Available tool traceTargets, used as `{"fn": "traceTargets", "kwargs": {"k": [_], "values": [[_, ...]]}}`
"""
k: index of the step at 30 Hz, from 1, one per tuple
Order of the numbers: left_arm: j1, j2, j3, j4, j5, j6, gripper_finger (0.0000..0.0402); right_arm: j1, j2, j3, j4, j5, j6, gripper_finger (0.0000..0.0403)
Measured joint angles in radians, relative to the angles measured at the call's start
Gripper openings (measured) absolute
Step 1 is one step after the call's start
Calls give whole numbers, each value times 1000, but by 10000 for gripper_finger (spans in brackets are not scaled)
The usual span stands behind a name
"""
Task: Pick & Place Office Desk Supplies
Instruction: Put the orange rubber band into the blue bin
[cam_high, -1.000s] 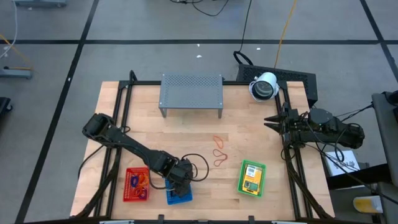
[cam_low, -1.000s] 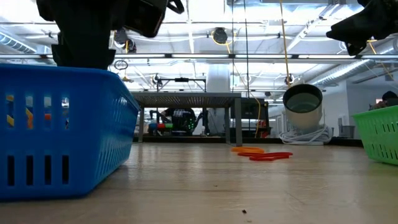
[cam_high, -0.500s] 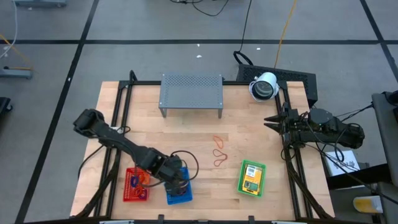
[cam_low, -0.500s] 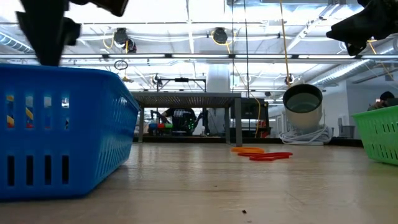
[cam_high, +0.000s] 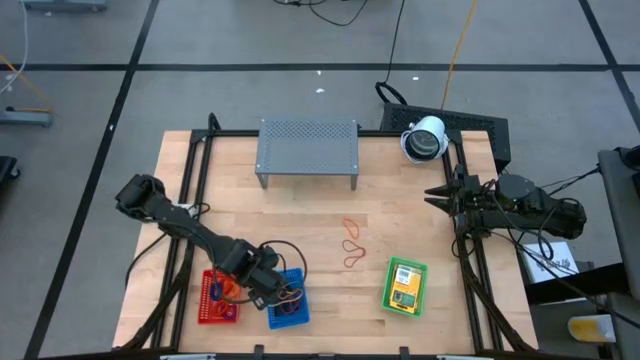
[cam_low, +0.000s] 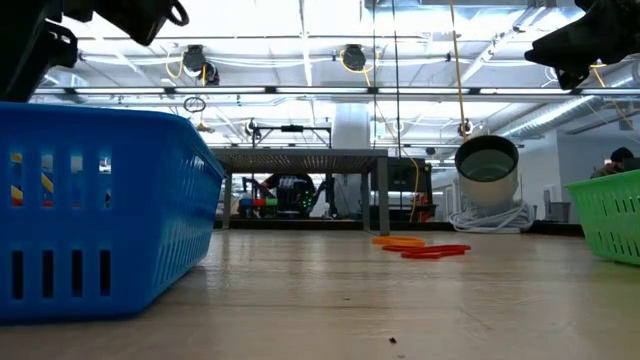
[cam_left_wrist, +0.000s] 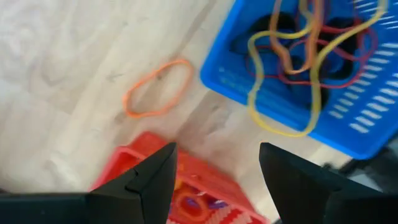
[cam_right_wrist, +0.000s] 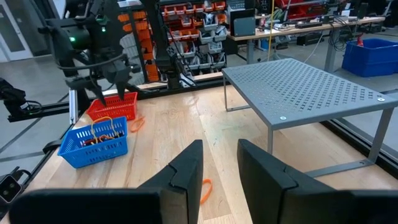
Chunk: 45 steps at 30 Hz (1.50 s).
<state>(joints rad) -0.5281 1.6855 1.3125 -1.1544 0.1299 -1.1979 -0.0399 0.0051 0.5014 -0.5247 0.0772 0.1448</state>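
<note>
Left gripper (cam_high: 262, 287): hovers over the gap between the red basket (cam_high: 219, 298) and the blue basket (cam_high: 288, 302); fingers spread, nothing between them.
Right gripper (cam_high: 440, 197): waits at the table's right edge; fingers a little apart, empty.
Supplies: rubber bands (cam_left_wrist: 298, 56) lie tangled in the blue basket, one yellow band draped over its rim; loose orange and red bands (cam_high: 352, 243) lie mid-table; a yellow-orange packet (cam_high: 404, 285) sits in the green basket (cam_high: 405, 303).
Risk: the draped yellow band could slip out to the wood, or snag a finger that passes low over the rim.
Both wrist views only: an orange band (cam_left_wrist: 158, 88) on the wood just beside both baskets, unclear from overhead.
Low view only: the mid-table bands lie flat before the grey shelf (cam_low: 300, 160).
</note>
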Motion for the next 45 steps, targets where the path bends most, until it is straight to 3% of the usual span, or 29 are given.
{"fn": "traceTargets", "kwargs": {"k": [6,13,20,28,45], "values": [[25,0,-37,6,1,173,239,0,0,0,0,0,0,89],[45,-36,-150,133,1,390,239,0,0,0,0,0,0,89],[74,-123,-259,199,-16,399,239,0,0,0,0,0,0,89],[107,-163,-409,385,61,437,239,0,0,0,0,0,0,89],[144,-135,-452,433,54,490,239,0,0,0,1,0,0,89]]}}
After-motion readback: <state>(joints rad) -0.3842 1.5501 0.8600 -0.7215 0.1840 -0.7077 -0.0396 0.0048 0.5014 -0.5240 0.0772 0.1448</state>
